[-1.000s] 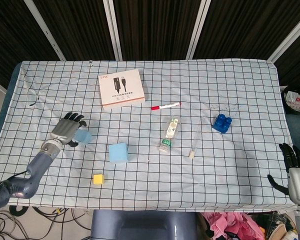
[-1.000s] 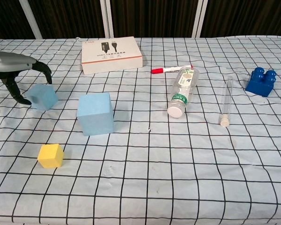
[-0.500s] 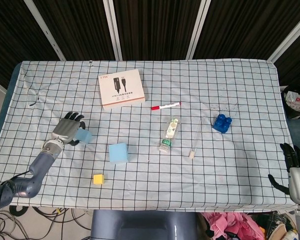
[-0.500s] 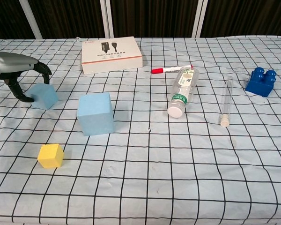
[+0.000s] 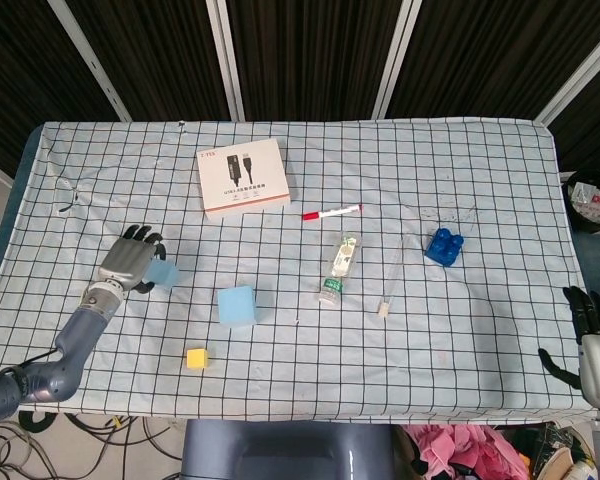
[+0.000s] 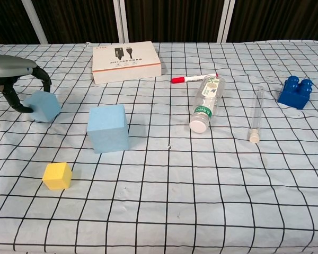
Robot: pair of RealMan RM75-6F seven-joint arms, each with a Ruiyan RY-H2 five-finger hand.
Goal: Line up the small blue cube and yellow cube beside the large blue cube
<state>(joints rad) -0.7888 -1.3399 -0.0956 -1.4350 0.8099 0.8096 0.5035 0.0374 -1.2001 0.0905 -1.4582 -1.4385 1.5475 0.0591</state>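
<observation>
The small blue cube point(image 5: 162, 273) point(image 6: 44, 106) sits at the left of the checked cloth, slightly tilted. My left hand point(image 5: 127, 262) point(image 6: 13, 74) grips it, fingers curled behind its far side and thumb against its left side. Right of it stands the large blue cube point(image 5: 236, 305) point(image 6: 108, 127), clear of the hand. Nearer the front edge the yellow cube point(image 5: 196, 357) point(image 6: 57, 175) lies alone. My right hand point(image 5: 592, 335) hangs off the table's front right corner, fingers apart and holding nothing.
A white box point(image 5: 243, 178) lies at the back left. A red marker point(image 5: 331, 212), a lying bottle point(image 5: 339, 268) and a thin tube point(image 5: 390, 280) fill the middle. A dark blue toy brick point(image 5: 444, 246) sits to the right.
My left hand has closed around the small blue cube and drawn it a little to the left, tilting it. The right hand has barely moved.
</observation>
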